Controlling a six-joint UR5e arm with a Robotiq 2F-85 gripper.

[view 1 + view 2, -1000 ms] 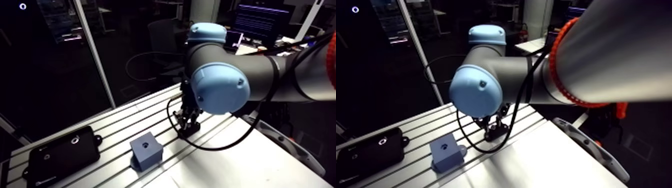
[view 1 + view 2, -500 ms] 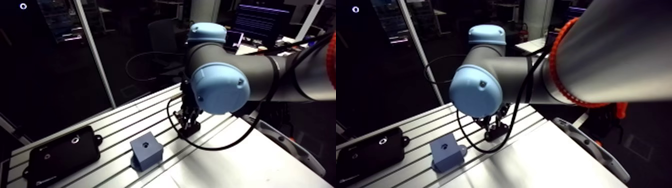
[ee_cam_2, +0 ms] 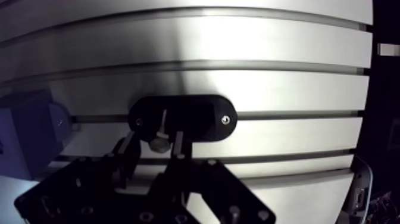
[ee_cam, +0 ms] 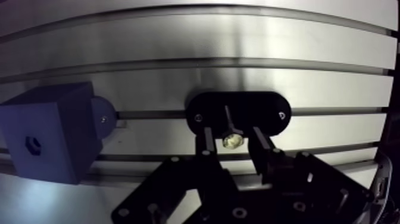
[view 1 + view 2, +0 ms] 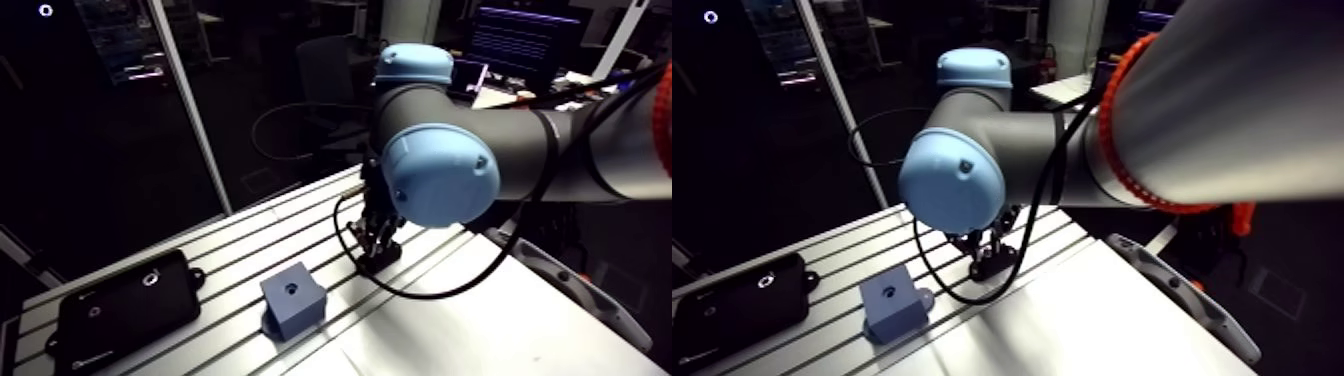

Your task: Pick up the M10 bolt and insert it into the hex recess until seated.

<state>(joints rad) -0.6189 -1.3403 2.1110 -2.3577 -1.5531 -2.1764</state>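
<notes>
Hand [image 4: 231, 136] is open: its two fingers [image 4: 259, 143] straddle the head of the small silvery steel M10 bolt [image 4: 231, 141] with a visible gap on each side, so nothing is gripped yet. The bolt sits in a black oval holder plate [image 4: 262, 110] on the slotted aluminium tabletop [image 4: 238, 53], head nearest the hand and shank running toward 12 o'clock (12 = straight ahead of the fingers). I can't tell from the wrist view whether it lies flat or leans in the holder. The target, a blue plastic cube block [image 4: 56, 134], is at about 9 o'clock from the hand, near the holder but not touching it, with its small dark hex recess [image 4: 32, 145] on the face turned toward the camera. A flat black case [image 5: 125, 308] lies further out past the block, at 9 o'clock of it in the arm view, and is not involved. Handling, as I judge it: the bolt is rigid, dense for its size, smooth and rounded, so it is likely to roll or twist if pinched off-centre. Best to close across the head flats or just below the head, square to the shank, keeping the axis controlled for lining up with the recess. Versus the earlier arm views I see no change: arm, hand, block and case all sit in the same places, so the hand looks parked at pre-grasp.
</notes>
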